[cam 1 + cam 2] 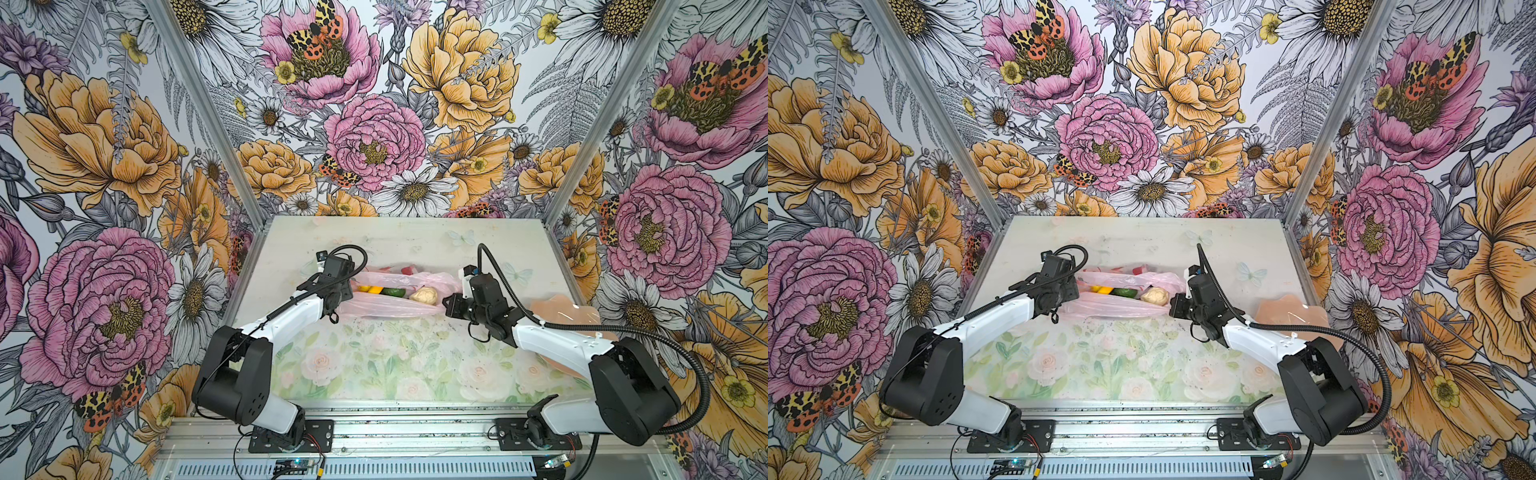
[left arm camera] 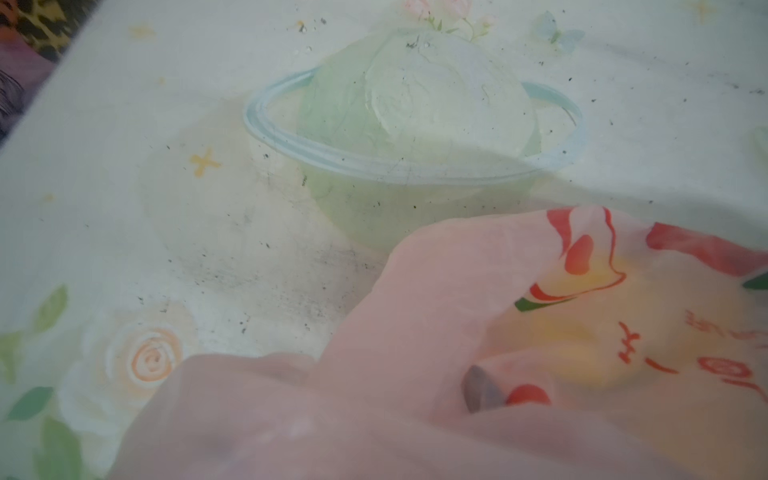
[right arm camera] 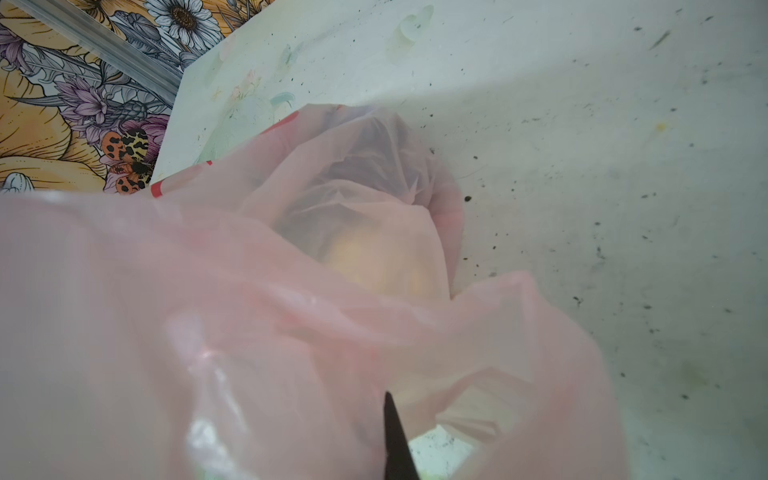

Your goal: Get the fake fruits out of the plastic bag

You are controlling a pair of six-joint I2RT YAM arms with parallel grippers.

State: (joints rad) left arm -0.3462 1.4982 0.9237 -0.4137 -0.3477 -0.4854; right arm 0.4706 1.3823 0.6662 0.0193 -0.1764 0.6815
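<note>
Thin translucent plastic bag [image 1: 386,308]: pink, red prints. Small glossy plastic fruits [image 1: 392,292]: yellow, green, cream. Desk [image 1: 374,365]: pale roses, green leaves.

Bright even light; plastic bag [image 3: 166,311] blurred close-up, perhaps overexposed.

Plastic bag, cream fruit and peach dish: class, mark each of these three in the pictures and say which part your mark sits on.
plastic bag [image 1: 386,311]: in a top view, on its near pink side wall.
cream fruit [image 1: 424,296]: in a top view, on its rounded top.
peach dish [image 1: 575,311]: in a top view, on its bare inner surface.
</note>
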